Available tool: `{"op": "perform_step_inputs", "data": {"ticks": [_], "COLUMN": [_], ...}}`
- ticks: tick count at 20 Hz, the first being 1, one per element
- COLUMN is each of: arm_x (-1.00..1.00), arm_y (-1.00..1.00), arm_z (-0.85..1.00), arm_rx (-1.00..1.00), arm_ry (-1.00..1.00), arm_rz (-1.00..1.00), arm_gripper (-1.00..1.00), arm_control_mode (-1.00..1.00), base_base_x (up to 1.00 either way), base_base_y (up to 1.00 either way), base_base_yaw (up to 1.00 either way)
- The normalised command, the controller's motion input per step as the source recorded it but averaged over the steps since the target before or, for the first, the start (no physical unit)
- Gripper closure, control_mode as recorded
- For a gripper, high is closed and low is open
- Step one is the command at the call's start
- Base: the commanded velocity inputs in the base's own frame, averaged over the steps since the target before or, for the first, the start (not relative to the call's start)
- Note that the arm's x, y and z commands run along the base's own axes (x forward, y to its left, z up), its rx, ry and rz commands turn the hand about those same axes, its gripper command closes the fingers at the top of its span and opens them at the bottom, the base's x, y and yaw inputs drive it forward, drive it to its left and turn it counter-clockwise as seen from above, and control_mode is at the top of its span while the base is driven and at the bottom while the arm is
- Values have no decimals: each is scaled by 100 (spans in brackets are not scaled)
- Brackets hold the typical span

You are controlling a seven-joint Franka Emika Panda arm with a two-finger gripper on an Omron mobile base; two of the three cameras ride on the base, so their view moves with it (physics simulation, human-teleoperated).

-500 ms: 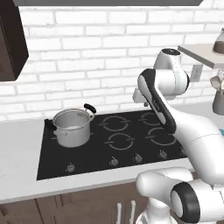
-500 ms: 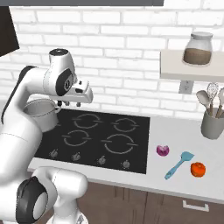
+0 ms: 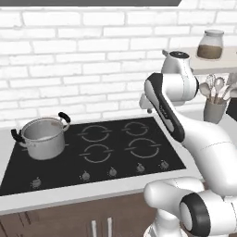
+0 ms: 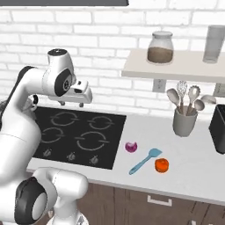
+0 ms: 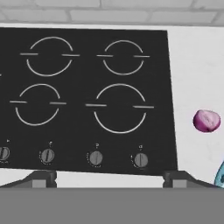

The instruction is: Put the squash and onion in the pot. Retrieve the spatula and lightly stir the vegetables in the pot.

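The steel pot [image 3: 44,136] with black handles stands on the leftmost burner of the black cooktop [image 3: 115,157]. On the counter right of the cooktop lie the magenta onion [image 4: 131,146] [image 5: 206,120], the teal spatula [image 4: 145,161] and a small orange squash [image 4: 161,165], close together. Only the spatula's [image 5: 220,177] tip shows at the hand view's right edge. My gripper [image 4: 71,104] [image 3: 146,105] hangs open and empty high above the cooktop's right side, left of the vegetables. In the hand view its fingertips [image 5: 41,179] stand wide apart.
A grey crock of pale spoons and a whisk [image 4: 184,121] stands at the back right of the counter. A dark appliance [image 4: 218,125] sits at the far right edge. The wall shelf [image 4: 176,70] above carries a jar [image 4: 160,47] and a glass [image 4: 214,44].
Both base views have slid to the left, so the base has driven to the right. The arm keeps the same pose; the things on the counter have not moved.
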Motion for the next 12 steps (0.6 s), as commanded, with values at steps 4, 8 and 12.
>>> {"op": "perform_step_inputs", "data": {"ticks": [4, 8, 12], "arm_x": [0, 0, 0], "arm_y": [0, 0, 0], "arm_z": [0, 0, 0], "arm_rx": [0, 0, 0], "arm_ry": [0, 0, 0], "arm_rz": [0, 0, 0], "arm_gripper": [-100, -100, -100], "arm_control_mode": [100, 100, 100], "base_base_x": [0, 0, 0], "base_base_y": [-73, -61, -56], "base_base_yaw": [0, 0, 0]}}
